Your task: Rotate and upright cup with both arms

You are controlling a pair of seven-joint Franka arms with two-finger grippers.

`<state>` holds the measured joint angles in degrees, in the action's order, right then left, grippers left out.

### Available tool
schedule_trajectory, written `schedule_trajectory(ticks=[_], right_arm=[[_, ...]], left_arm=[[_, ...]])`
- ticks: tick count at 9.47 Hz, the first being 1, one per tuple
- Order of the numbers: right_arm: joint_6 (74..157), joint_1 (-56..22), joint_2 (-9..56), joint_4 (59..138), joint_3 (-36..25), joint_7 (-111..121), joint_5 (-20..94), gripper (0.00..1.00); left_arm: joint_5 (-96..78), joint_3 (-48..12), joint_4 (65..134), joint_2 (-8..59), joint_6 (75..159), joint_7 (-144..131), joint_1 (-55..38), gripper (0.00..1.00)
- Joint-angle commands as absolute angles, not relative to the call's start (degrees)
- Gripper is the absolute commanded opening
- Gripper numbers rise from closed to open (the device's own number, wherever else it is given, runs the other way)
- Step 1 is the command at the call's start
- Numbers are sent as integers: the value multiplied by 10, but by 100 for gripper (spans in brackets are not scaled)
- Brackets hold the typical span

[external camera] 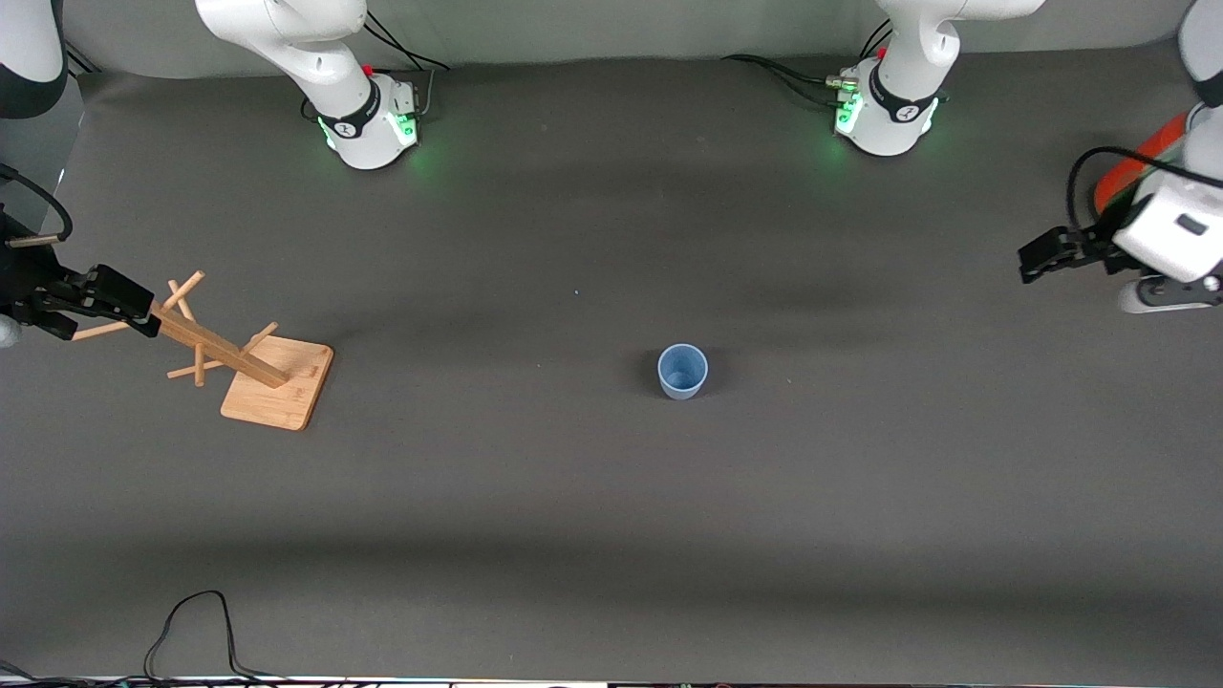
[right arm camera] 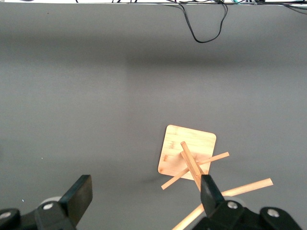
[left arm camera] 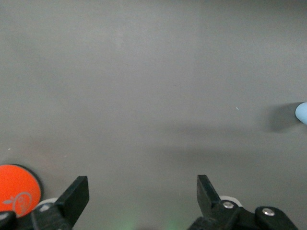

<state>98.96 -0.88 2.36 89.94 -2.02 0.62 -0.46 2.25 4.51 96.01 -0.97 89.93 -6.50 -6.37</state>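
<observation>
While the left arm moves and the right waits: cup (external camera: 682,371) stands mouth-up, frame centre.
Left gripper (external camera: 1037,256) upper right, spread, slightly nearer; right gripper (external camera: 119,296) mid-left, spread.

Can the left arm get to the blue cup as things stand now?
Probably yes. The cup stands alone on bare table, nothing lies between it and the open left gripper, which hangs at its own end.

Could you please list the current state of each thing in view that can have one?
Pale-blue cup: upright, mouth up, free on the table, nothing in it.
Wooden peg rack: standing on its square base, pegs bare.
Left claw: open, holding nothing, over the table's left-arm end.
Right claw: open, holding nothing, over the rack's pegs.
Orange-red cylinder: standing beside the left claw.
</observation>
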Motion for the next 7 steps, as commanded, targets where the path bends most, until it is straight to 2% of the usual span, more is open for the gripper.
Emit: schedule_trajectory(ticks=[1,7], right_arm=[[994,-10,20,899,-25,16,5,100],[993,-10,20,901,-25,16,5,100]], left_arm=[[23,55,870,51,843,-38,-74,100],[17,48,871,54,843,-36,-49,100]])
